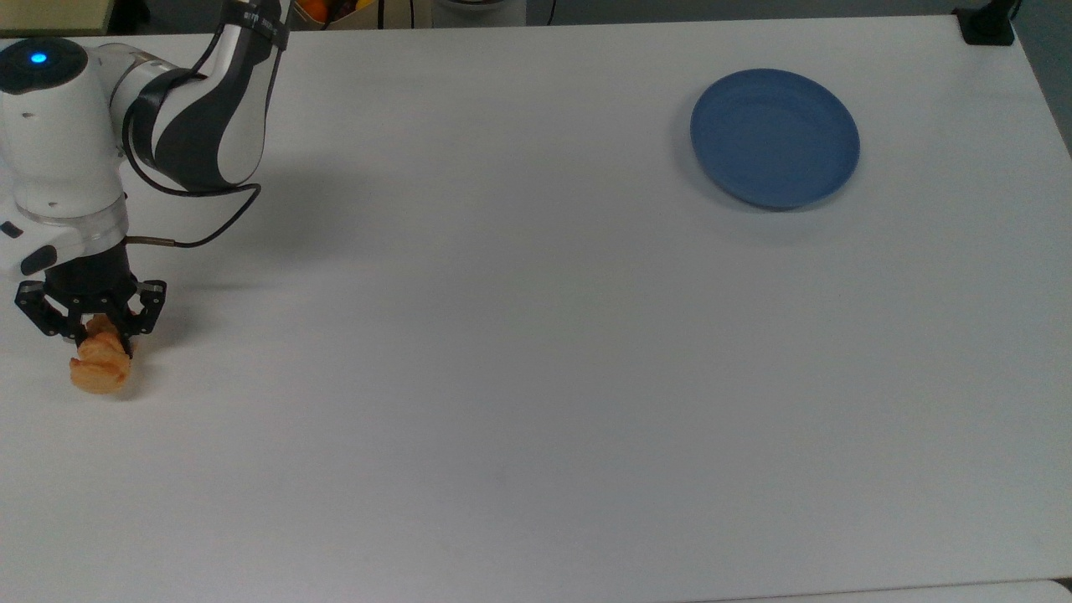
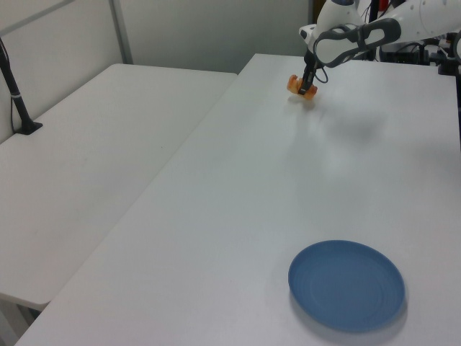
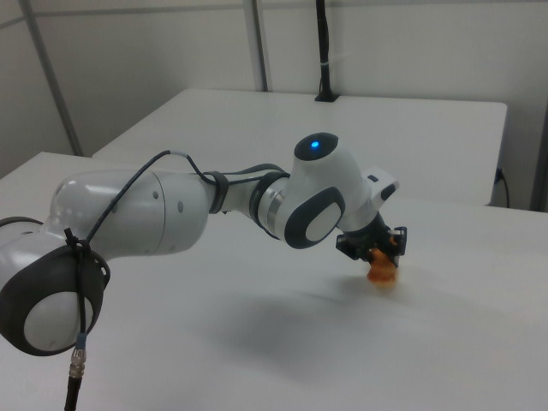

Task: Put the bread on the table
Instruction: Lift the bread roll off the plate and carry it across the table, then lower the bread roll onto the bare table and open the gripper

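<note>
Both fingers [image 1: 126,339] of the gripper [image 1: 95,339] are closed across the middle of the bread [image 1: 100,368], which sticks out on both sides of them as a small golden-orange roll with a ridged crust. In the top view the black gripper points down near the top view's left edge, and the bread's lower end looks to be at, or just above, the white table [image 1: 536,402] — whether it actually touches the top cannot be told. A small shadow lies close beside the roll there.

In the left view the gripper [image 2: 307,85] and the bread [image 2: 297,84] sit at the far end of the table [image 2: 238,216], near its edge on the left view's left. In the right view the bread [image 3: 382,272] shows as an orange lump under the gripper [image 3: 377,250], with the arm's wrist [image 3: 318,188] bent over it and hiding the upper part of the roll — the fingertips themselves are hard to make out there.

A round blue plate [image 1: 775,138] lies well apart from the bread, toward the top view's upper right; it appears again in the left view [image 2: 346,285], near the bottom. A black cable [image 1: 201,226] loops along the arm.
</note>
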### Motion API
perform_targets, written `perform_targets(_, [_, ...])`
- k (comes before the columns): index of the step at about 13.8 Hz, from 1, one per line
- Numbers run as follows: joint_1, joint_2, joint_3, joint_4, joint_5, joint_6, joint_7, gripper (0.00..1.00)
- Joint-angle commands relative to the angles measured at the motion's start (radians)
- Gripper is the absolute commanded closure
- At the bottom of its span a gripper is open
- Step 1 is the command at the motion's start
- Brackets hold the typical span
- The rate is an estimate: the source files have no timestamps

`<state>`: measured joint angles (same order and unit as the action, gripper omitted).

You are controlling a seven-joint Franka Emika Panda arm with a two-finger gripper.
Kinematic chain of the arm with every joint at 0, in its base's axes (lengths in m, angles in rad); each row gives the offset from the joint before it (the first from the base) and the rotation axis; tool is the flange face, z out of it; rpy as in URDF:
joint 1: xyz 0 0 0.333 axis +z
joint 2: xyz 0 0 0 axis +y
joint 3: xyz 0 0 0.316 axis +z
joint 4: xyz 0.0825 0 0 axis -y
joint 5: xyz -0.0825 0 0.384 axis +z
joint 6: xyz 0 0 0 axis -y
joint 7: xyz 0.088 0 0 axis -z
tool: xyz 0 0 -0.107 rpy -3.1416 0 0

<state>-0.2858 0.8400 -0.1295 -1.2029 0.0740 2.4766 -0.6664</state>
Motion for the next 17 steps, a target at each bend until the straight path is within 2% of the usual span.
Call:
perform_targets(1, [-0.006, 0.027, 0.005, 0.022, 0.004, 0.042, -0.032, 0.56])
perform_targets(3, [-0.004, 0.027, 0.005, 0.002, 0.004, 0.079, -0.032, 0.45])
perform_targets(4, [-0.004, 0.028, 0.005, -0.003, 0.004, 0.084, -0.035, 0.3])
perform_targets(5, [-0.003, 0.027, 0.005, -0.004, 0.0, 0.084, -0.036, 0.27])
perform_targets(8, [-0.001, 0.025, 0.007, -0.007, -0.026, 0.084, -0.032, 0.0])
perform_targets(10, [-0.004, 0.01, 0.019, -0.006, -0.03, 0.082, -0.025, 0.0])
perform_targets(13, [-0.003, -0.094, 0.022, -0.041, -0.014, 0.07, -0.016, 0.0])
perform_targets(17, [0.0, -0.345, 0.024, -0.24, 0.004, 0.035, 0.111, 0.0])
